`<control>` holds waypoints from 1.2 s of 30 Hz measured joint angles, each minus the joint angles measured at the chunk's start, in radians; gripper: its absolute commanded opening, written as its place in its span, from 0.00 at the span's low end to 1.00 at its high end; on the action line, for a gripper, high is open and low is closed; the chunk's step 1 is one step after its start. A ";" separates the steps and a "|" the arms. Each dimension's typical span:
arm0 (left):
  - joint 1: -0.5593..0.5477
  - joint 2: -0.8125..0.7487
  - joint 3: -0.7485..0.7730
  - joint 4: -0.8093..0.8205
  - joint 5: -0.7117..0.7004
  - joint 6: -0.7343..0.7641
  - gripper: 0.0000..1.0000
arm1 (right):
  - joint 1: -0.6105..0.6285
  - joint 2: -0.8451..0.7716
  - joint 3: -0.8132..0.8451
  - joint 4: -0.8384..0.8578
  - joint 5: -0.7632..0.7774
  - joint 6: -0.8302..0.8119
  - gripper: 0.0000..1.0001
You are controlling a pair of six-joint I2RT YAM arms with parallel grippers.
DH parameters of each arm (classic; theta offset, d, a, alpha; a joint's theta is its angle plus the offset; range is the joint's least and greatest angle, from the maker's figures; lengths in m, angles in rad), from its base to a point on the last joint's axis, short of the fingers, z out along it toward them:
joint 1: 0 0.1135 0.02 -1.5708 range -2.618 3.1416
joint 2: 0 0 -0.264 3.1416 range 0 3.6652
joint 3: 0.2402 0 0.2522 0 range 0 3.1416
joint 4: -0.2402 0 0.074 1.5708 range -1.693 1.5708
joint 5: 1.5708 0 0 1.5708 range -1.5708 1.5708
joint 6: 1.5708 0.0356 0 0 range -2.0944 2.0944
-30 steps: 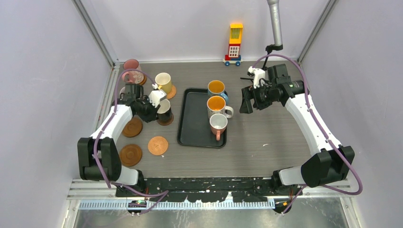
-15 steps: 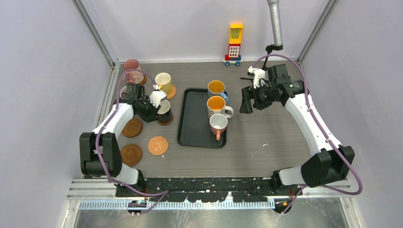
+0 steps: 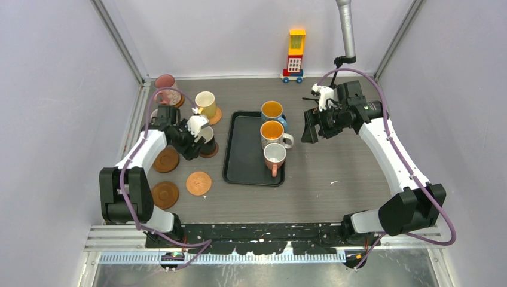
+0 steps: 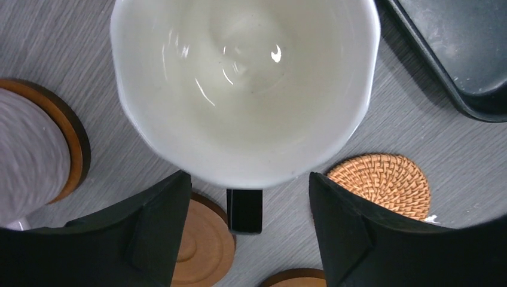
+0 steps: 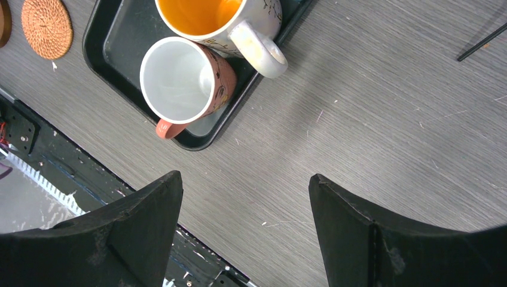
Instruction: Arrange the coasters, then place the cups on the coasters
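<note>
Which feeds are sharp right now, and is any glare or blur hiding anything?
Left wrist: small glare spots inside the black mug, and the pale mug at the left edge is blurred; the woven coaster is sharp. Right wrist: crisp, with the table grain and salmon mug readable. Top external: even light, soft shadows, no glare.

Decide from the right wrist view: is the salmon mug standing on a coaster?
No: the salmon mug stands on the floor of the black tray, next to the mug with the orange inside.

Black mug (image 4: 245, 89) cropped at top edge; lilac mug (image 4: 27, 155) blurred.
</note>
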 measured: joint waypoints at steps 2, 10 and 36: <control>0.014 -0.005 0.004 -0.016 0.008 0.008 0.83 | 0.000 0.000 0.000 0.000 0.000 0.000 0.82; 0.126 -0.049 0.017 -0.090 0.041 0.064 0.84 | 0.000 0.000 0.000 0.000 0.000 0.000 0.82; 0.201 -0.162 -0.276 -0.188 0.037 0.430 0.53 | 0.000 0.000 -0.014 0.003 -0.010 0.000 0.82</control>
